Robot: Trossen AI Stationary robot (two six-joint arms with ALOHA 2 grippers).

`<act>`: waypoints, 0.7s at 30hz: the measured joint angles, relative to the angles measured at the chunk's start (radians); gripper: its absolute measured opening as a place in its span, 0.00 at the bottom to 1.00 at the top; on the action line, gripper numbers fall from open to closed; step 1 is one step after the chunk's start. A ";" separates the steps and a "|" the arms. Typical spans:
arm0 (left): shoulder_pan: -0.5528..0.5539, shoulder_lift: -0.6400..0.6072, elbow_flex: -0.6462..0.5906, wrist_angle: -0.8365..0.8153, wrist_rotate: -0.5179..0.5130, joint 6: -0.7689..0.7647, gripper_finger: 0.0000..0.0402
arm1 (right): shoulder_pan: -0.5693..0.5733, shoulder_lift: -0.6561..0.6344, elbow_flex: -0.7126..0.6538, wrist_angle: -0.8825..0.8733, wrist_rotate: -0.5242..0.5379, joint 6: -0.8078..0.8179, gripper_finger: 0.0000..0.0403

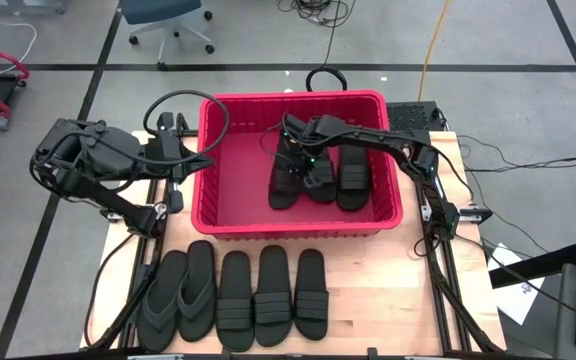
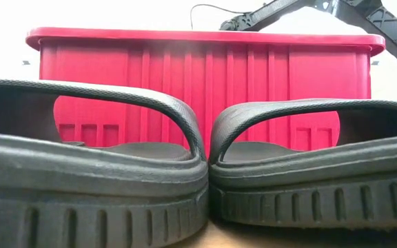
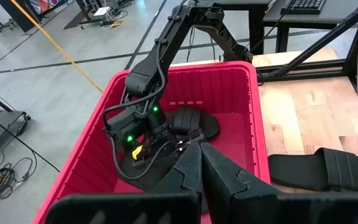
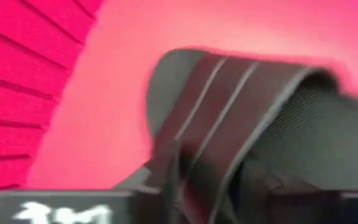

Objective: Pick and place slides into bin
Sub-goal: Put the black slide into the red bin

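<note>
The red bin point(image 1: 293, 97) stands at the table's far middle. Three black slides lie in it; two of them point(image 1: 353, 172) lie free on its floor. My right gripper point(image 1: 298, 152) reaches down into the bin and is partly open at the left one point(image 1: 286, 188). It also shows in the left wrist view point(image 3: 143, 149). My left gripper point(image 1: 206, 165) is shut and empty, hovering at the bin's left wall. Two thong flip-flops point(image 1: 178, 298) and three band slides point(image 1: 271, 295) lie side by side, soles down, along the table's near edge. My right gripper has the slide's ribbed band strap point(image 4: 229, 118) between its two fingers, coming from above and slanting down into the bin. The wrist view is blurred, so the place of contact is unclear. The slide's near end point(image 1: 286, 203) lies on the bin floor beside the other slides.
The bin's left half floor point(image 1: 238, 170) is bare. Bare wood lies right of the row of slides point(image 1: 388, 290). In the low view two slides point(image 2: 88, 158) stand close before the camera and hide part of the bin's wall point(image 2: 205, 76). Cables lie beyond the table's far edge.
</note>
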 joint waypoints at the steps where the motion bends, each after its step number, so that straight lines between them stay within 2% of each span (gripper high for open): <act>1: 0.000 0.000 0.000 0.000 0.000 0.000 0.02 | 0.000 0.000 0.000 0.005 0.025 0.001 0.34; 5: 0.000 0.000 0.000 0.000 0.000 -0.001 0.02 | 0.000 0.000 0.000 0.033 0.092 0.006 0.46; 8: 0.000 0.000 0.000 0.000 0.007 -0.004 0.02 | -0.001 0.000 0.000 0.042 0.114 0.004 0.49; 16: 0.000 0.000 0.000 0.000 0.021 -0.005 0.02 | 0.004 -0.008 0.000 0.122 0.169 0.035 0.46; 21: 0.000 0.000 0.000 0.000 0.022 -0.005 0.02 | 0.020 -0.043 0.000 0.089 0.063 0.075 0.42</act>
